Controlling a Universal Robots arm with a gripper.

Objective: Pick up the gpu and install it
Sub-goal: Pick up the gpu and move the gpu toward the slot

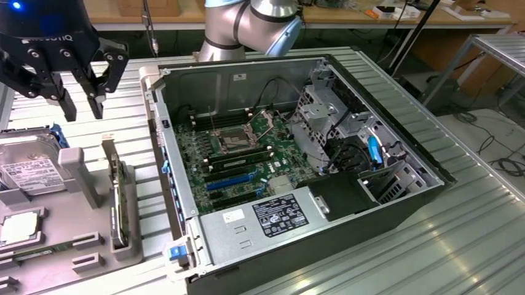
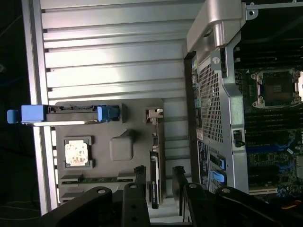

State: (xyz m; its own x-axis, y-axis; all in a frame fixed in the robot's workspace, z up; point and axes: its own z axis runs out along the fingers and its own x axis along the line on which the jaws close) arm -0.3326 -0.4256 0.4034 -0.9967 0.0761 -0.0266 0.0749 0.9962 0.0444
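- The open computer case (image 1: 328, 252) lies on its side on the ribbed metal counter (image 1: 459, 233), with its motherboard (image 1: 238, 147) facing up.
- A grey holder tray (image 1: 82, 184) sits on the counter just beside the case, on the exterior view's left of it.
- The gpu (image 1: 120, 209) stands on edge in the tray slot nearest the case, running parallel to the case wall. It is outside the case and not installed.
- The fingers (image 1: 67, 106) are spread apart and grasp nothing; bare counter shows through the gap between them.
- They hang raised above the counter, off the case's far corner on the exterior view's left, and touch neither the case nor the tray.
- In the wrist view the black fingers (image 2: 139, 189) sit on either side of the gpu (image 2: 154, 189), which is seen edge-on below them beside the case's perforated end wall (image 2: 208, 94).
- Farther from the case than the gpu, the tray also carries a hard drive (image 1: 29, 175) with a white label, a square processor chip (image 1: 21, 228) and a narrow memory stick (image 1: 45, 251).
- Inside the case, blue expansion slots (image 1: 233, 179) lie on the board near a silver labelled power supply (image 1: 271, 215).
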